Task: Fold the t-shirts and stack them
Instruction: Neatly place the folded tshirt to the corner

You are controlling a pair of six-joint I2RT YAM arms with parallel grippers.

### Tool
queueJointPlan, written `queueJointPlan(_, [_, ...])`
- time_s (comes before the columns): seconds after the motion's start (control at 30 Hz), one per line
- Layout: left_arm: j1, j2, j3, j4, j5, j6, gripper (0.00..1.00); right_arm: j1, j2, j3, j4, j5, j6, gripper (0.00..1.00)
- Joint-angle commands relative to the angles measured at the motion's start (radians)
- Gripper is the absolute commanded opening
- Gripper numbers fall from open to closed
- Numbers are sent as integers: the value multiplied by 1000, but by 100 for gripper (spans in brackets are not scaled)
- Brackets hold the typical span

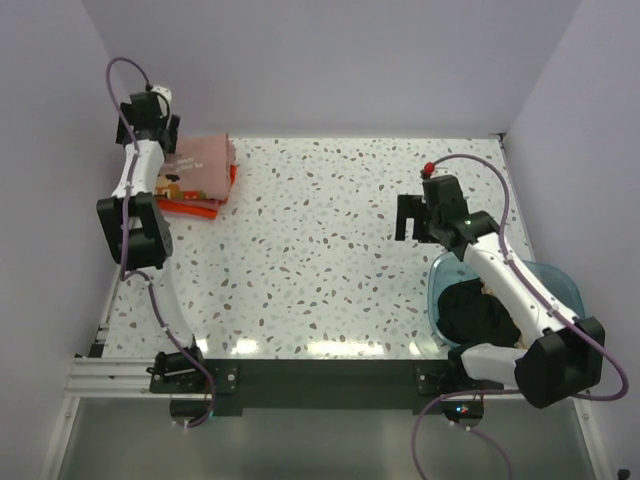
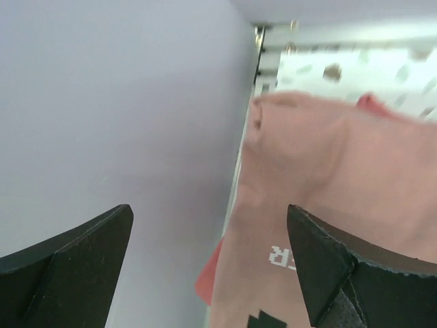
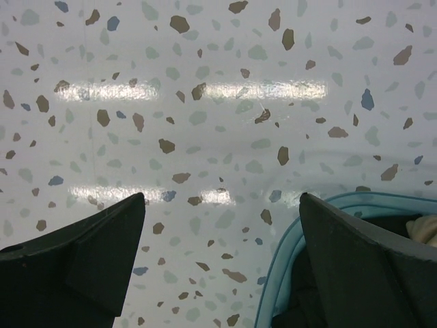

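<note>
I'm hovering left gripper [image 2: 210,229], jaws wide and empty, over folded pink t-shirt [image 1: 196,168] topping far-left stack [image 1: 190,208]; right gripper [image 3: 222,205] also wide beside blue tub [image 1: 562,276]; next probably reaching in for black t-shirt [image 1: 480,312]

Glossy, smooth speckled table [image 1: 330,250], where we note bright reflections. At its far left corner lies the soft matt cloth of the dusty pink t-shirt [image 1: 200,165]. At its near right corner, a translucent blue plastic tub [image 1: 436,295] holds a matt black t-shirt [image 1: 475,310].
</note>
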Motion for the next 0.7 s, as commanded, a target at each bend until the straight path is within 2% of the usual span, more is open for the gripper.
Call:
queueJointPlan(0.0, [-9, -183, 170, -84, 67, -223, 100, -3, -72, 52, -7, 4, 0, 99])
queueJointPlan(0.07, [-29, -225, 204, -166, 78, -322, 100, -3, -84, 52, 0, -2, 6, 99])
queueJointPlan(0.1, [-38, -246, 207, -199, 92, -438, 100, -3, -93, 52, 2, -8, 12, 99])
queueJointPlan(0.17, [-64, -326, 160, -260, 142, -551, 100, -3, -101, 47, 5, -19, 18, 99])
queueJointPlan(0.2, [-70, -361, 115, -286, 219, -656, 100, -2, -106, 43, 9, -22, 21, 99])
queueJointPlan(0.23, [-94, -441, 63, -289, 257, -694, 100, -3, -115, 38, 14, -28, 27, 99])
queueJointPlan(0.3, [-143, -533, -141, -267, 246, -777, 100, -2, -125, 20, 25, -36, 35, 99])
queueJointPlan(0.33, [-223, -626, -217, -253, 215, -794, 100, -2, -135, 10, 31, -45, 41, 99])
queueJointPlan(0.37, [-268, -674, -367, -216, 180, -804, 100, -3, -141, 0, 45, -51, 47, 99])
queueJointPlan(0.43, [-385, -800, -515, -188, 148, -831, 100, -2, -155, -39, 57, -62, 63, 99])
queueJointPlan(0.47, [-420, -837, -651, -176, 144, -870, 100, -2, -171, -57, 80, -42, 73, 99])
queueJointPlan(0.53, [-484, -930, -823, -180, 120, -924, 100, -2, -190, -109, 91, -24, 101, 99])
queueJointPlan(0.67, [-515, -1033, -994, -234, 69, -1019, 100, -3, -231, -203, 167, -19, 110, 99])
